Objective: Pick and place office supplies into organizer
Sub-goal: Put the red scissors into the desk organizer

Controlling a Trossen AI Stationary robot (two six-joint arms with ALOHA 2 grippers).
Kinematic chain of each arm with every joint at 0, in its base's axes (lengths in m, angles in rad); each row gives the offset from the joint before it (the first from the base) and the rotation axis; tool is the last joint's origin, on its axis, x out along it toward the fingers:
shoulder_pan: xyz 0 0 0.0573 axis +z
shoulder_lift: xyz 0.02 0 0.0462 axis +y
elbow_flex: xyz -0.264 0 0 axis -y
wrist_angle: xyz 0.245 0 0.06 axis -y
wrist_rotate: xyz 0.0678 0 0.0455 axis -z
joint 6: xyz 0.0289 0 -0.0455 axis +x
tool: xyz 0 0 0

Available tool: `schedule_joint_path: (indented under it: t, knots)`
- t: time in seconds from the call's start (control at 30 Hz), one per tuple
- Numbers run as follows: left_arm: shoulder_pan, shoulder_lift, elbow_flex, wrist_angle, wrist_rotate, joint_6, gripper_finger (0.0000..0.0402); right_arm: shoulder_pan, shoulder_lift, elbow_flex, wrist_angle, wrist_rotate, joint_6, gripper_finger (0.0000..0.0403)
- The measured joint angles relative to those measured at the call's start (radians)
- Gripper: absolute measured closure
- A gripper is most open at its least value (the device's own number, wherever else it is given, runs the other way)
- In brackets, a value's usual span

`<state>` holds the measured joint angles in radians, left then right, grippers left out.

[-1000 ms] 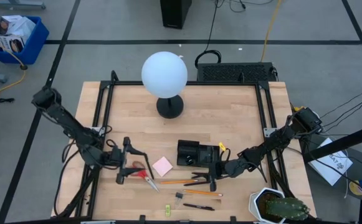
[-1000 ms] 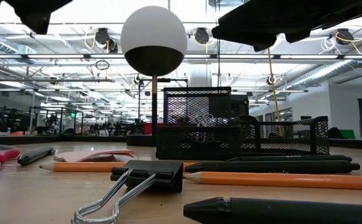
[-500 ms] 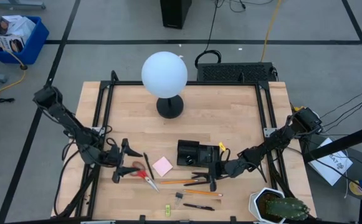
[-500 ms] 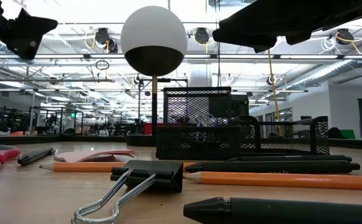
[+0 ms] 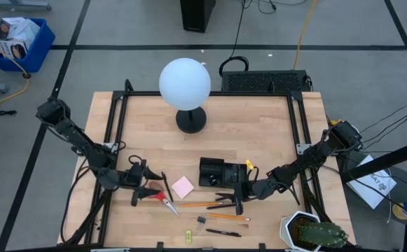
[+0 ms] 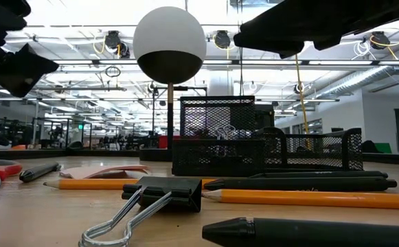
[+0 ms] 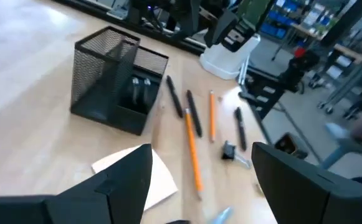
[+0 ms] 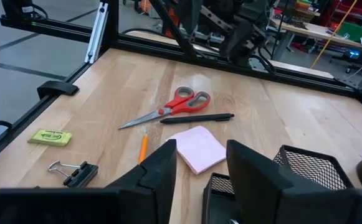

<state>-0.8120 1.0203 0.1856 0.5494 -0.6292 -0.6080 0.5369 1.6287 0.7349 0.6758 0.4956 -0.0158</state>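
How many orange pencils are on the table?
2: one orange pencil lies between the scissors and the organizer; the other orange pencil lies nearer the table's front edge. None seems hidden.

My fingers (image 8: 162, 168) frame a pink sticky-note pad (image 8: 200, 149); red-handled scissors (image 8: 171, 107) and a black pen (image 8: 197, 118) lie beyond.

This looks like a robotics lab or workshop hall. The wooden table (image 5: 259, 133) stands in a black metal frame (image 5: 112, 126) on grey floor (image 5: 119, 28) marked with dark lines. Beyond it run ceiling pipes (image 6: 323, 65) and, probably, storage racks (image 7: 293, 18).
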Motion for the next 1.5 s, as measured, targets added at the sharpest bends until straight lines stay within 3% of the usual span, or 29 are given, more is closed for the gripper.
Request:
schedule_joint_path:
  t: [0.17,0.33,0.67,0.8,1.17,1.3,1.5]
  knots:
    - [-0.002,0.0,0.0,0.005,0.001,0.065,0.0119,-0.003,-0.029,0.0,-0.036,-0.042,0.004,0.0272]
    - [-0.004,-0.025,0.0,-0.021,0.001,0.137,0.0119,-0.014,-0.138,0.0,-0.173,-0.08,0.015,0.0273]
    - [0.023,-0.209,0.001,-0.301,-0.006,0.052,0.0119,-0.014,-0.373,-0.014,-0.299,-0.085,0.005,0.0275]
    - [0.036,-0.261,0.001,-0.364,0.008,0.082,0.0119,-0.043,-0.501,-0.106,-0.248,-0.16,0.001,0.0273]
    - [0.083,-0.303,0.001,-0.392,0.033,0.214,0.0119,-0.248,-0.864,-0.477,-0.07,-0.138,0.081,0.0271]
    - [0.099,-0.303,0.001,-0.486,0.085,0.203,0.0119,-0.313,-0.94,-0.546,-0.027,-0.24,0.102,0.0271]
    - [0.112,-0.302,0.001,-0.584,0.119,0.135,0.0119,-0.367,-0.97,-0.612,-0.004,-0.107,0.041,0.0271]
